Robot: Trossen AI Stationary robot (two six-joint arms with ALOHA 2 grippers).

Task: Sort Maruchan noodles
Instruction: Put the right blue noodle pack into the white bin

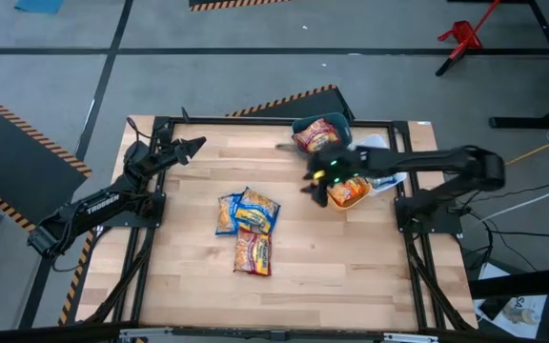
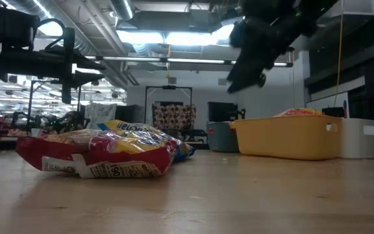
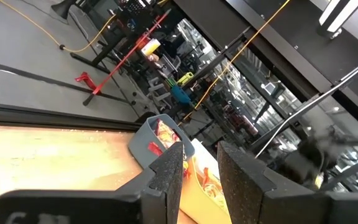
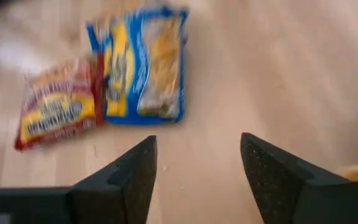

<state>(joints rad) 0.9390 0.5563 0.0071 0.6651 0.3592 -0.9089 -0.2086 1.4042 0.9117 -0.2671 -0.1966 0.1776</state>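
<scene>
Three noodle packets lie flat near the table's middle: two blue-and-yellow ones (image 1: 246, 211) (image 4: 143, 62) side by side and a dark red one (image 1: 253, 253) (image 4: 58, 104) just nearer the near edge. The low view shows them as one pile (image 2: 96, 153). More packets sit in the bins at the far right. My right gripper (image 1: 315, 178) (image 4: 197, 163) hangs open and empty above the bare wood, between the pile and the yellow bin (image 1: 349, 193). My left gripper (image 1: 194, 146) (image 3: 201, 171) waits raised over the far left part of the table, slightly open and empty.
A grey-teal bin (image 1: 320, 133) (image 3: 151, 140) holding dark red packets stands at the far edge. The yellow bin (image 2: 287, 136) holds orange packets. A white bin (image 2: 362, 138) sits to its right, mostly under my right arm in the high view. Bare wood lies along the near and left sides.
</scene>
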